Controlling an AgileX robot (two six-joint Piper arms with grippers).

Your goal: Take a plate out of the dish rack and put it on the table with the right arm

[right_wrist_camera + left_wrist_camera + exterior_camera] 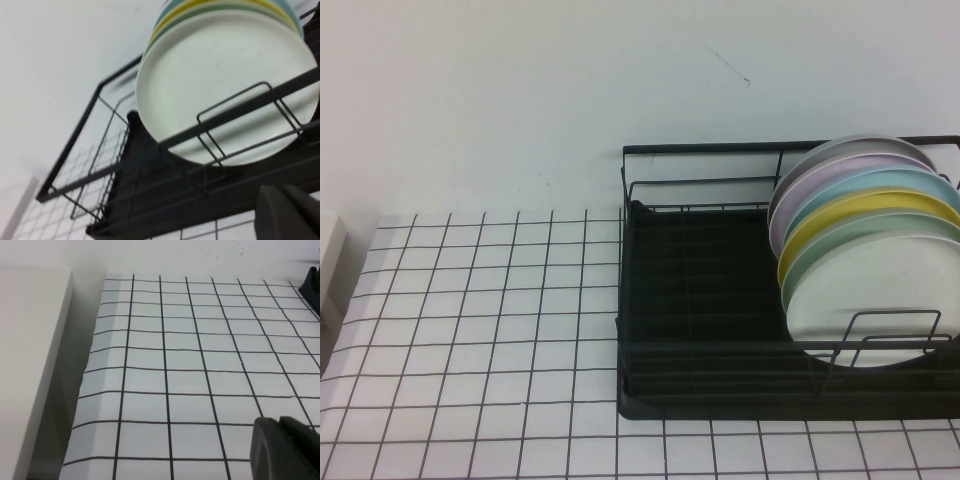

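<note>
Behind my work area I see a plain white wall (pixel 520 100) carrying a thin dark scratch (pixel 728 62) high up. A pale boxy block (pixel 30 365) stands off to my left pincer's (pixel 285 450) far side. Soft, even light falls everywhere, shadows staying faint.

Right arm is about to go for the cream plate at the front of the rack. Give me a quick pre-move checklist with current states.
1. The plate stands on edge at the front of the stack in the dish rack: ok.
2. Plate face unobstructed apart from the rack's front wire loop crossing it: ok.
3. Right gripper near the rack's front, below the plate in its wrist view, not touching it: ok.
4. Right jaws open: cannot tell.
5. Bare table on the robot's left of the rack for placing: ok.
6. Left gripper parked over the table, away from the rack: ok.
</note>
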